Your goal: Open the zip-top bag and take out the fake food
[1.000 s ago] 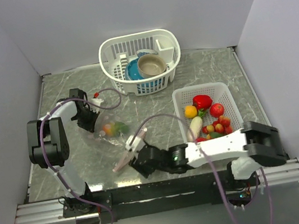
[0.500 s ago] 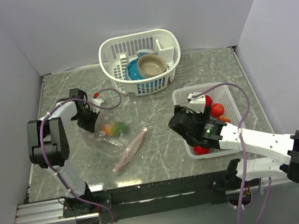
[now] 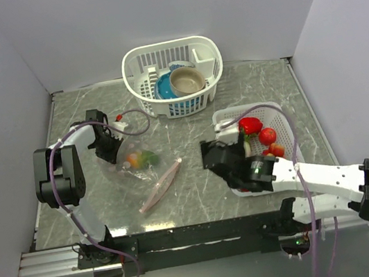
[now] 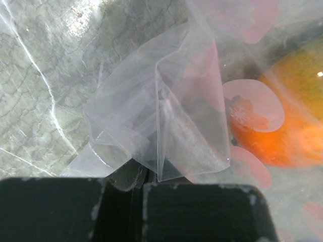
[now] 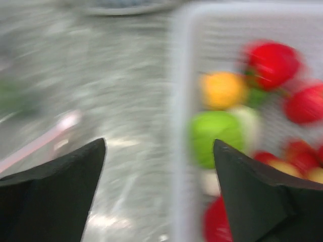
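Observation:
The zip-top bag (image 3: 137, 165) lies on the table left of centre, its pink zip strip (image 3: 160, 186) pointing to the near side. Orange and green fake food (image 3: 140, 159) shows inside it. My left gripper (image 3: 108, 148) is shut on the bag's far corner; in the left wrist view clear plastic (image 4: 166, 126) is folded between the jaws, with an orange fruit (image 4: 275, 126) behind it. My right gripper (image 3: 212, 155) is open and empty above the left rim of the white mesh tray (image 3: 279, 118). The blurred right wrist view shows its open gripper (image 5: 159, 142) and a green fruit (image 5: 214, 136).
The tray holds several red, yellow and green fruits (image 3: 250, 126). A white basket (image 3: 137, 69) with a blue and a tan bowl stands at the back centre. Walls close in the table on the left, back and right.
My right gripper left the bag's zip mouth and swung right to the fruit tray, then shifted slightly back left. The left gripper and the bag have stayed put.

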